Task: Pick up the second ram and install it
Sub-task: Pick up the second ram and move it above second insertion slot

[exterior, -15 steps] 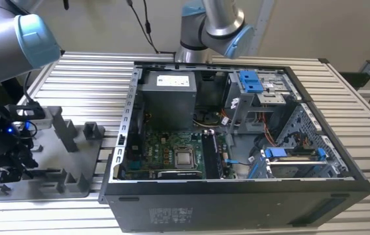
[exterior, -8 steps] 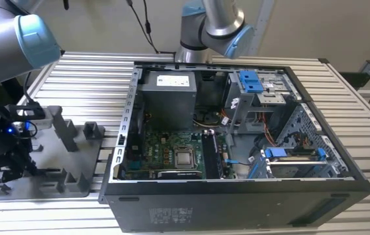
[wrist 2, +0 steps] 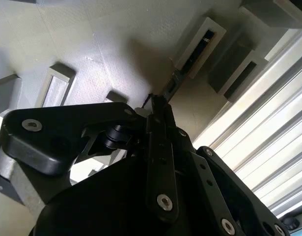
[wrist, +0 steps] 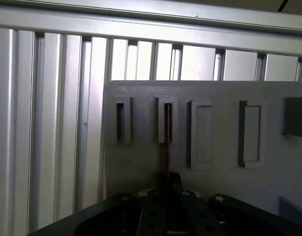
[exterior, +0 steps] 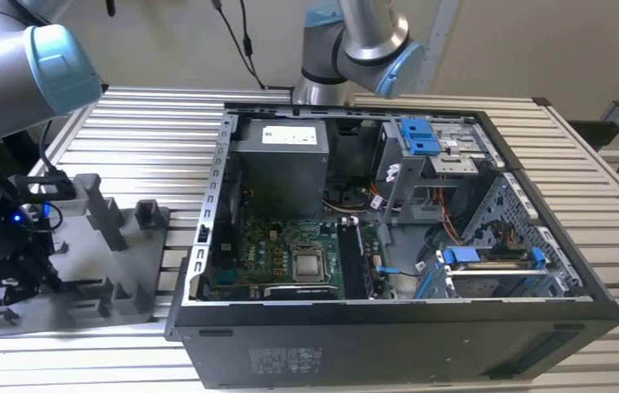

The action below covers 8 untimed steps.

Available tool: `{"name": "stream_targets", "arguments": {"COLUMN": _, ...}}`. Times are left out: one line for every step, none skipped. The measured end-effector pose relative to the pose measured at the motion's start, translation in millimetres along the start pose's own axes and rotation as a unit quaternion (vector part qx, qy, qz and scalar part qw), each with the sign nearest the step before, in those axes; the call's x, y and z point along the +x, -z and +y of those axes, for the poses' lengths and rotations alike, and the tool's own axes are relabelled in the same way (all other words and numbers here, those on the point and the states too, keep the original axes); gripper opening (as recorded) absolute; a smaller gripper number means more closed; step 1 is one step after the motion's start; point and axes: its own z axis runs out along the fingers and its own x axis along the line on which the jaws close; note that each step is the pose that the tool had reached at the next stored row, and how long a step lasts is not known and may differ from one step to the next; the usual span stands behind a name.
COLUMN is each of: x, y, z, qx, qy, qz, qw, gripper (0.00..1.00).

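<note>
The second ram (wrist: 168, 142) shows edge-on as a thin dark strip. Its far end stands in a narrow slot of the grey tray (wrist: 224, 184), and its near end runs between my fingers. In the second wrist view the ram (wrist 2: 176, 81) reaches from the fingertips to a raised slot on the tray (wrist 2: 101, 44). My gripper (wrist: 169, 180) (wrist 2: 158, 104) is shut on it. In the exterior view the gripper (exterior: 15, 286) hangs low over the tray (exterior: 135, 274) at the exterior view's left, beside the open computer case (exterior: 397, 327).
The case lies open with its motherboard (exterior: 277, 254) and memory slots (exterior: 359, 258) facing up. A power supply (exterior: 279, 164) and blue-tabbed drive bays (exterior: 424, 139) stand inside. Upright posts (exterior: 100, 209) rise from the tray. A second arm (exterior: 359, 49) stands behind the case on the slatted table (exterior: 146, 115).
</note>
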Motion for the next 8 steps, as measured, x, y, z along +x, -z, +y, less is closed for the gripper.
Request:
{"name": "stream_targets", "arguments": {"x": 0.0, "y": -0.1, "z": 0.0, "qx": 0.0, "qy": 0.0, "qz": 0.0, "qw": 1.0, "gripper": 0.14}}
{"name": "stream_targets", "arguments": {"x": 0.0, "y": -0.1, "z": 0.0, "qx": 0.0, "qy": 0.0, "qz": 0.0, "qw": 1.0, "gripper": 0.14}}
{"name": "stream_targets", "arguments": {"x": 0.0, "y": -0.2, "z": 0.0, "qx": 0.0, "qy": 0.0, "qz": 0.0, "qw": 1.0, "gripper": 0.14}}
{"name": "stream_targets", "arguments": {"x": 0.0, "y": -0.3, "z": 0.0, "qx": 0.0, "qy": 0.0, "qz": 0.0, "qw": 1.0, "gripper": 0.14}}
{"name": "stream_targets", "arguments": {"x": 0.0, "y": -0.3, "z": 0.0, "qx": 0.0, "qy": 0.0, "qz": 0.0, "qw": 1.0, "gripper": 0.14}}
{"name": "stream_targets", "arguments": {"x": 0.0, "y": -0.4, "z": 0.0, "qx": 0.0, "qy": 0.0, "qz": 0.0, "qw": 1.0, "gripper": 0.14}}
{"name": "stream_targets", "arguments": {"x": 0.0, "y": -0.5, "z": 0.0, "qx": 0.0, "qy": 0.0, "qz": 0.0, "qw": 1.0, "gripper": 0.14}}
{"name": "stream_targets", "arguments": {"x": 0.0, "y": -0.5, "z": 0.0, "qx": 0.0, "qy": 0.0, "qz": 0.0, "qw": 1.0, "gripper": 0.14}}
